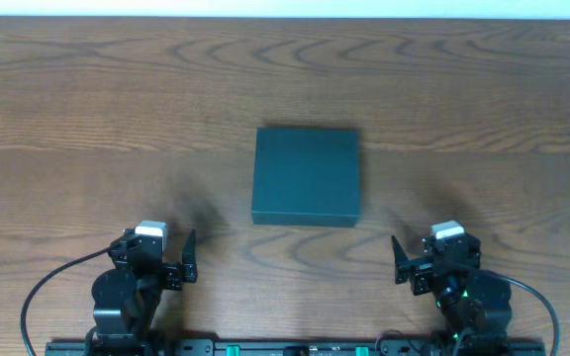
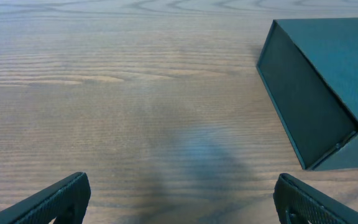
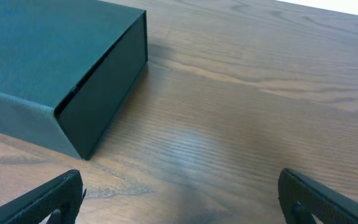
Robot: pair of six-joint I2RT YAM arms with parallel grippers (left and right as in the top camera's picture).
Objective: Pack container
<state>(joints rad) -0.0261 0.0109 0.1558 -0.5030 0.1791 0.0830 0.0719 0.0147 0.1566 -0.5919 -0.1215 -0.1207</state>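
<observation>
Near table [image 1: 67, 99] edge, arms [image 1: 127, 287] [image 1: 468, 292] folded, jaws apart

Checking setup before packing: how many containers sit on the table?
1. The container lies closed near the centre of the table; nothing in view could hide another.

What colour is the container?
Dark teal-green, plain and matte; the container shows best in the overhead view.
</observation>
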